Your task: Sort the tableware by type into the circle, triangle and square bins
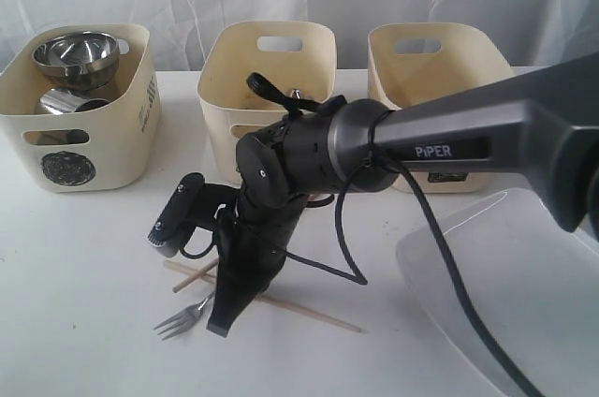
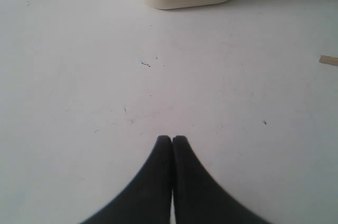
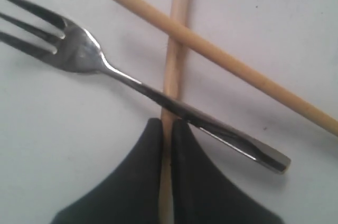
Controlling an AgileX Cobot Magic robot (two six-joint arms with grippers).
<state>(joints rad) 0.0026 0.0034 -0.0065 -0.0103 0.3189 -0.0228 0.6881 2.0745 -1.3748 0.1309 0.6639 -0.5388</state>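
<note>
Right gripper (image 3: pixel 168 123) clamped on chopstick (image 3: pixel 171 65) — long axis runs out between jaws; fork (image 3: pixel 142 86) lies across.

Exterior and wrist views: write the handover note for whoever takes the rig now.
Left gripper: shut, empty, above the table.
Right gripper: shut on a chopstick that lies on the table; the fork and the second chopstick cross over it.
Done: bowl and mug are in the circle bin.
Left: both chopsticks and the fork, all on the table.
</note>
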